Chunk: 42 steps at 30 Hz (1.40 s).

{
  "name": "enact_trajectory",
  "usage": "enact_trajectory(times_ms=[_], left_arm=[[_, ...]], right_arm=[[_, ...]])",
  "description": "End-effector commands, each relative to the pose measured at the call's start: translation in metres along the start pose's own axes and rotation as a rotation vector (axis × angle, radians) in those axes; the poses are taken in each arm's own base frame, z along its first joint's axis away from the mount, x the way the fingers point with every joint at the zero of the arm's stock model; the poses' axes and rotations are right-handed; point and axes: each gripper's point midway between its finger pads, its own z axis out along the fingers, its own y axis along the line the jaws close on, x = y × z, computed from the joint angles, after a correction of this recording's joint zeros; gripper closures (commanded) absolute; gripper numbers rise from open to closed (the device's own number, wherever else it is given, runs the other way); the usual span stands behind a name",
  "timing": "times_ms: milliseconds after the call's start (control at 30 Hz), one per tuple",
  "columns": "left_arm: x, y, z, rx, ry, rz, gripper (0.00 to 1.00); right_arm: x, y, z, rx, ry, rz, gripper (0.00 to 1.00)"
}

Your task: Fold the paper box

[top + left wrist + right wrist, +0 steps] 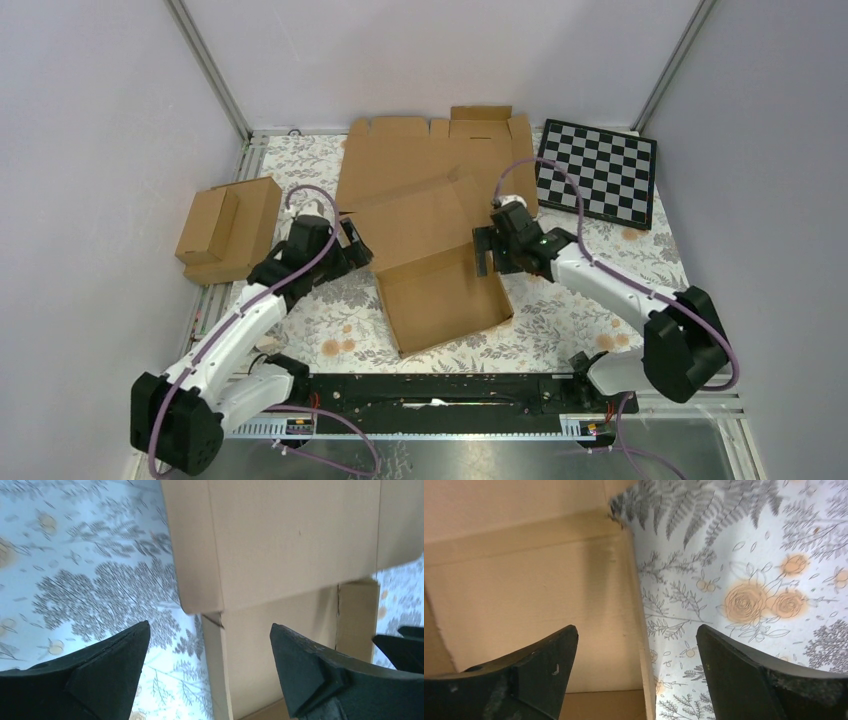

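1. The paper box point(445, 300) sits mid-table on the floral cloth point(570, 300), its tray formed and its lid half raised.
2. The left gripper point(210, 630) and right gripper point(636, 632) flank its walls, jaws apart and empty.
3. Closing the lid likely needs even pressure from both sides.

Box point(443, 296): plain brown corrugated cardboard, partly folded. Shallow rectangular tray, low walls up, open side facing up. Lid hinged on the far edge, tilted up and back, not closed. Sits mid-worktop point(560, 310), turned slightly askew on the floral cover.
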Motion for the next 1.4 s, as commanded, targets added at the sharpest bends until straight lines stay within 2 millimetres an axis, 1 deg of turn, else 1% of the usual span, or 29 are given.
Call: enact_trajectory(times_ms=[0,67,133,167,233,333,400,500,600,700,767,867,900,933,967,1000,1067,1100,1200,1300,1333,1367], left_arm=[[-0.05,-0.005,0.006,0.018,-0.093,-0.051,0.01],[-0.067,-0.002,0.013,0.004,-0.127,-0.086,0.01],[-0.085,-0.001,0.021,0.009,-0.163,-0.118,0.01],[-0.092,-0.002,0.026,0.017,-0.173,-0.13,0.01],[-0.108,-0.002,0.034,0.017,-0.198,-0.15,0.01],[-0.126,0.0,0.048,0.001,-0.211,-0.158,0.02],[-0.136,0.004,0.058,-0.015,-0.213,-0.162,0.06],[-0.144,0.009,0.073,-0.028,-0.199,-0.173,0.15],[-0.143,0.011,0.088,-0.02,-0.165,-0.177,0.22],[-0.138,0.014,0.101,-0.016,-0.132,-0.187,0.28],[-0.134,0.013,0.109,-0.003,-0.107,-0.19,0.33],[-0.128,0.011,0.12,0.018,-0.074,-0.194,0.43],[-0.128,0.011,0.121,0.025,-0.073,-0.192,0.48],[-0.129,0.009,0.122,0.038,-0.081,-0.187,0.54],[-0.129,0.008,0.122,0.047,-0.084,-0.185,0.6],[-0.13,0.006,0.122,0.056,-0.088,-0.183,0.68],[-0.133,0.001,0.121,0.079,-0.097,-0.175,0.89],[-0.135,-0.001,0.12,0.086,-0.101,-0.166,0.99],[-0.144,-0.011,0.11,0.105,-0.135,-0.102,1.0],[-0.155,-0.022,0.094,0.101,-0.206,-0.043,1.0],[-0.159,-0.025,0.086,0.094,-0.238,-0.021,1.0],[-0.163,-0.029,0.079,0.08,-0.273,0.003,1.0]], right_arm=[[-0.048,0.003,-0.024,-0.106,-0.083,0.042,0.03],[-0.073,-0.002,-0.027,-0.125,-0.112,0.074,0.01],[-0.1,-0.003,-0.029,-0.155,-0.145,0.093,0.0],[-0.118,-0.003,-0.031,-0.161,-0.174,0.097,0.0],[-0.143,-0.003,-0.026,-0.155,-0.196,0.097,0.0],[-0.175,-0.003,-0.01,-0.137,-0.213,0.104,0.01],[-0.193,-0.004,0.007,-0.135,-0.203,0.125,0.05],[-0.213,0.002,0.035,-0.155,-0.163,0.124,0.1],[-0.226,0.004,0.06,-0.155,-0.137,0.115,0.13],[-0.232,0.001,0.082,-0.148,-0.124,0.107,0.15],[-0.232,-0.002,0.096,-0.149,-0.109,0.107,0.17],[-0.23,-0.002,0.109,-0.176,-0.083,0.102,0.22],[-0.229,0.0,0.111,-0.191,-0.069,0.099,0.24],[-0.227,0.004,0.112,-0.21,-0.058,0.099,0.27],[-0.225,0.008,0.113,-0.234,-0.048,0.099,0.32],[-0.224,0.011,0.113,-0.252,-0.04,0.105,0.38],[-0.224,0.015,0.111,-0.271,-0.037,0.119,0.53],[-0.225,0.016,0.108,-0.28,-0.042,0.125,0.57],[-0.231,0.023,0.094,-0.318,-0.069,0.131,0.76],[-0.242,0.027,0.073,-0.348,-0.129,0.136,0.91],[-0.246,0.028,0.064,-0.355,-0.157,0.138,0.96],[-0.251,0.028,0.051,-0.361,-0.193,0.137,1.0]])
